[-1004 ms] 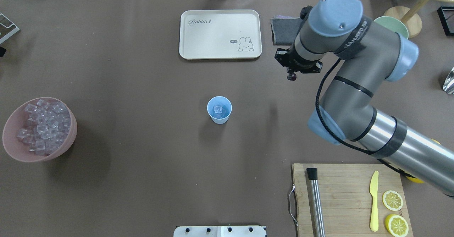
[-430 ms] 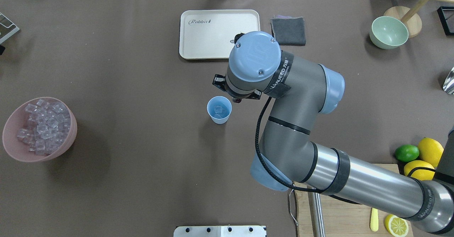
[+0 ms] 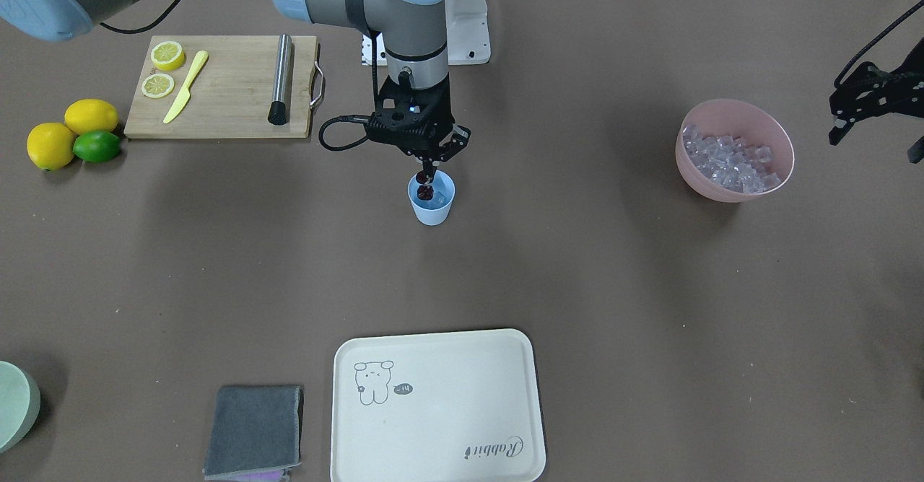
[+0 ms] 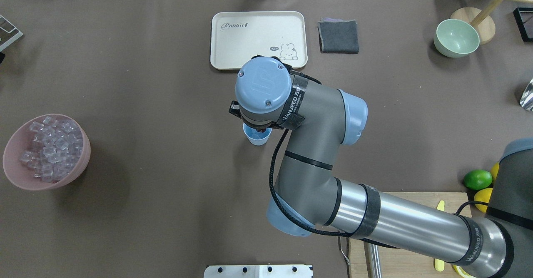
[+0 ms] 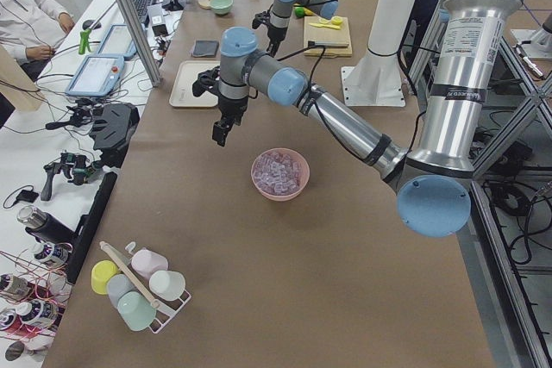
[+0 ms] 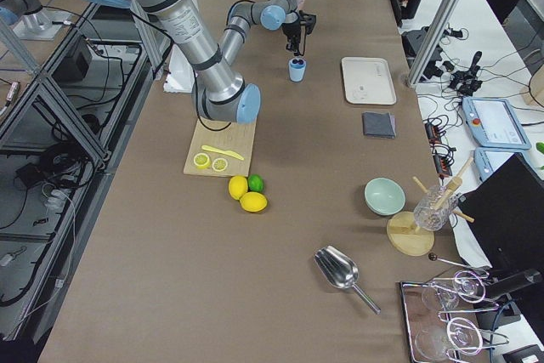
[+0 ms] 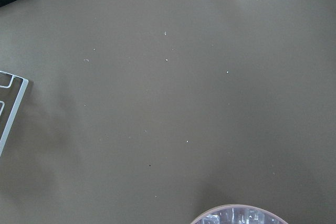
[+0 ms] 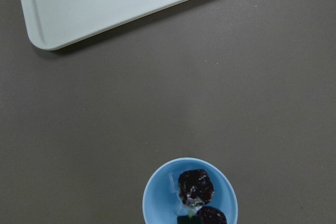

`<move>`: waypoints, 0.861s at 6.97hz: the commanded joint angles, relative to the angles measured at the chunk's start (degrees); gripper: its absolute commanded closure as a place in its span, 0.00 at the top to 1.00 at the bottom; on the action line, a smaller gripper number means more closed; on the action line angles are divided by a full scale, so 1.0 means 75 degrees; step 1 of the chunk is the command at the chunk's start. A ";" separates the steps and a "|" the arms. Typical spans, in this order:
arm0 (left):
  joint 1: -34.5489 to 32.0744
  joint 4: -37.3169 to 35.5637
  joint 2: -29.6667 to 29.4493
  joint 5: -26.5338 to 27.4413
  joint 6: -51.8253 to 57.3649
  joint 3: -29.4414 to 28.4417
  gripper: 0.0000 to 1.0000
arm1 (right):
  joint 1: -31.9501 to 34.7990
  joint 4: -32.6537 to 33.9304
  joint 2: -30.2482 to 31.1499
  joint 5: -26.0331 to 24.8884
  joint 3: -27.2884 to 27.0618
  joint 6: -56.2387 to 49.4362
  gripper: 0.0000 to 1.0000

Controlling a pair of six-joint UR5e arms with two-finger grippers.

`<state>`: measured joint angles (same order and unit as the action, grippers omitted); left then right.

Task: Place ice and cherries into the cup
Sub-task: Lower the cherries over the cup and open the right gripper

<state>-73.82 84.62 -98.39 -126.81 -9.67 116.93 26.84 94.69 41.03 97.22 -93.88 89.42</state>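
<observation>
The light-blue cup [image 3: 432,208] stands mid-table; in the overhead view it [image 4: 258,138] is partly hidden under my right wrist. My right gripper [image 3: 428,168] is directly above it, shut on the stems of the dark cherries [image 3: 426,192], which hang down into the cup mouth. The right wrist view shows the cherries [image 8: 196,186] inside the cup [image 8: 157,203], over a clear ice cube [image 8: 173,182]. Many more ice cubes [image 4: 50,149] fill the pink bowl [image 4: 14,145] at the table's left. My left gripper [image 3: 875,143] hangs open and empty beyond that bowl.
A cream rabbit tray [image 4: 258,36] and a grey cloth [image 4: 338,36] lie behind the cup. A pale green bowl [image 4: 456,38] stands far right. A cutting board [image 3: 216,85] carries lemon slices, a yellow knife and a metal muddler, with lemons and a lime [image 3: 96,146] beside it.
My right arm swung left from near the grey cloth to directly over the cup, carrying the cherries. The cup and the pink bowl have not moved.
</observation>
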 commanded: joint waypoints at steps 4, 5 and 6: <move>-0.0233 -0.0032 0.0122 -0.0060 -0.0012 -0.0145 0.99 | 0.0251 -0.0075 0.0164 0.1034 -0.0138 -0.0121 1.00; -0.0757 -0.0102 0.0134 -0.0293 0.0000 -0.0366 0.99 | 0.0613 -0.0052 0.0491 0.1354 -0.0475 -0.0226 1.00; -0.0844 -0.0231 0.0807 -0.0307 0.0151 -0.0763 0.99 | 0.0895 -0.0029 0.1005 0.1392 -0.0908 -0.0784 1.00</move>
<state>-78.13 83.86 -96.39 -128.38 -9.45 114.21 30.68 94.28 44.52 105.92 -97.15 87.15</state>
